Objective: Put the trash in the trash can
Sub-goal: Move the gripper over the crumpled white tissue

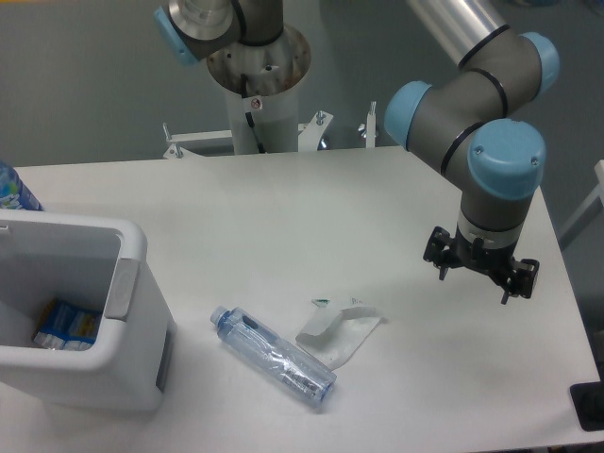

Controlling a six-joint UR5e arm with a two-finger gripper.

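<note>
While the crinkled bottle (274, 357) and torn wrapper (338, 332) lie touching on the table (283, 217) right of the trash can (80, 316), the empty gripper (481, 276) hangs apart, its jaws fully open.

1. One trash can (132, 283) – white, boxy, with a single grey tab on its rim
2. Two pieces of trash on the table (283, 208): one clear plastic bottle (274, 357) and one flat white wrapper (338, 332)
3. One blue-and-white packet (68, 326) lying inside the can – possibly more than one, I cannot tell
4. One robot arm carrying one gripper (481, 274)
5. One blue object (13, 189), cut off by the left edge
</note>
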